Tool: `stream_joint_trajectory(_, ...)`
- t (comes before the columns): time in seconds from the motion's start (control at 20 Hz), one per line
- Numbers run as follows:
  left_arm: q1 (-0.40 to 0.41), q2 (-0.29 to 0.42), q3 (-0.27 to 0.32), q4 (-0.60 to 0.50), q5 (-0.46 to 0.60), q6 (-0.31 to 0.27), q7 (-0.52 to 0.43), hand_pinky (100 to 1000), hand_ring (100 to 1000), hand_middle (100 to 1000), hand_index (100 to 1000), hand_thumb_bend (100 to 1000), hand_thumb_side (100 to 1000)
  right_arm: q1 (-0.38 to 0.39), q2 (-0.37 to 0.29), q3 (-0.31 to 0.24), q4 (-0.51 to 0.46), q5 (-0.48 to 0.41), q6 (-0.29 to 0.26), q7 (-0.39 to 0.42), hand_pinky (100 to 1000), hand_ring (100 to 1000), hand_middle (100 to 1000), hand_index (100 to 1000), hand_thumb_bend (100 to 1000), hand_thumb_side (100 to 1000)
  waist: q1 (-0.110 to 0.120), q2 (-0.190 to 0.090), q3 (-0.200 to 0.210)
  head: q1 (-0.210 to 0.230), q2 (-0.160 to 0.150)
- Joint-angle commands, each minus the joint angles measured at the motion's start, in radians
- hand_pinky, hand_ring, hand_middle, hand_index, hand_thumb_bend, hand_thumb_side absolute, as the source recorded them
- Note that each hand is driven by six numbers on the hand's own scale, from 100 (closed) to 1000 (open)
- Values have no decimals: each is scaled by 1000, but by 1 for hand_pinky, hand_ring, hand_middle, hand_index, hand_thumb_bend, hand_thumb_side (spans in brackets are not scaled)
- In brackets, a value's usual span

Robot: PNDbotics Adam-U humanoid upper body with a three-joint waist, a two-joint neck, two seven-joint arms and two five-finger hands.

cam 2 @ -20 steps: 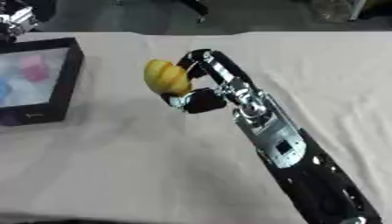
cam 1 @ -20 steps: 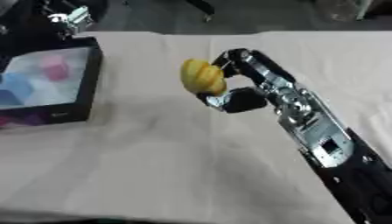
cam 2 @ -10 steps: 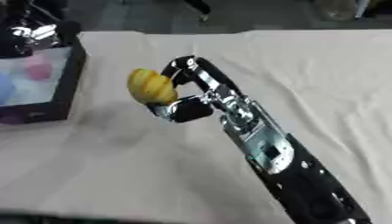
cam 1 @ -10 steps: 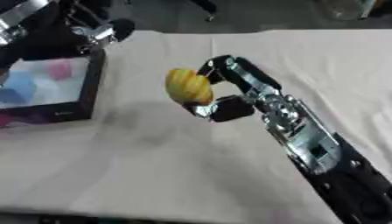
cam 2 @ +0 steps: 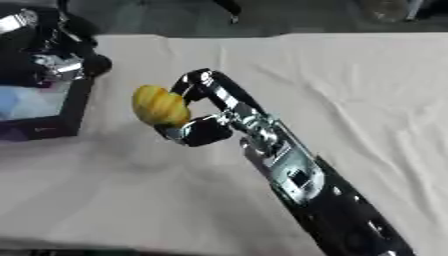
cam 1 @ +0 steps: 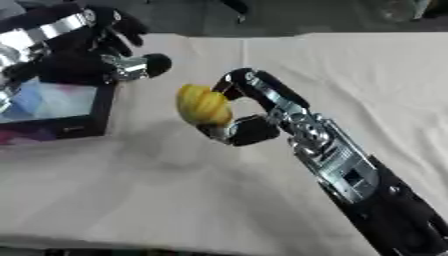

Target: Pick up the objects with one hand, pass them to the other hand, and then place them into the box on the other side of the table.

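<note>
1. Gripping a ribbed yellow object (cam 1: 203, 105) between curled fingers and thumb, the robot's right hand (cam 1: 249, 112) holds it in the air above the cloth-covered surface (cam 1: 175, 200), left of the surface's middle.
2. Fingers arch over the top of the yellow object while the thumb closes in under it from below; the object sits at the hand's left side, facing the box.
3. The left hand (cam 1: 96, 57) hangs at the upper left, over the far right corner of the box (cam 1: 61, 107), with its fingers spread and relaxed and nothing in them. It is near the yellow object but apart from it, with a strip of pale cloth showing between the two.
4. The box has dark walls and a pale blue and pink interior; what lies inside cannot be made out.
5. The left eye view shows the left hand nearly whole, with its silver wrist band and a rounded dark fingertip pointing toward the object. The right eye view cuts that hand off at the upper left corner but shows more of the cloth to the right of the arm.
6. Bare, wrinkled cloth spreads wide across the right and the near side. The surface's far edge runs along the top, with dark floor beyond.
</note>
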State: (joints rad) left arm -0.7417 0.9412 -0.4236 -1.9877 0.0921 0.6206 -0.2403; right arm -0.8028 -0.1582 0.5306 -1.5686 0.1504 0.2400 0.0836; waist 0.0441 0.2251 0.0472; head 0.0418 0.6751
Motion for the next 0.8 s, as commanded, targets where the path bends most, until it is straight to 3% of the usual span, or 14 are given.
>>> stream_joint_trajectory(0.05,-25,38,-44,-12,-8,-14,-50,818,781,762,860,646,584,-24,16,9,-6,-13,-11,-8,790,629,603,567,419,100,14,-17,2,1,2)
stream_joint_trajectory(0.4,-43,31,-94,-12,-41,-12,-164,831,794,768,862,720,524,-27,30,27,0,-19,-19,-10,790,629,601,566,419,100,15,-16,8,-3,4)
stream_joint_trajectory(0.7,-61,20,-97,-12,-49,9,-265,835,798,769,858,684,509,-28,37,37,5,-9,-30,-14,791,630,600,565,417,100,14,-15,11,-2,9)
stream_joint_trajectory(0.8,-63,20,-103,-12,-65,26,-295,835,801,773,856,626,529,-28,39,41,6,-4,-35,-17,792,630,599,565,416,100,14,-14,12,-1,9)
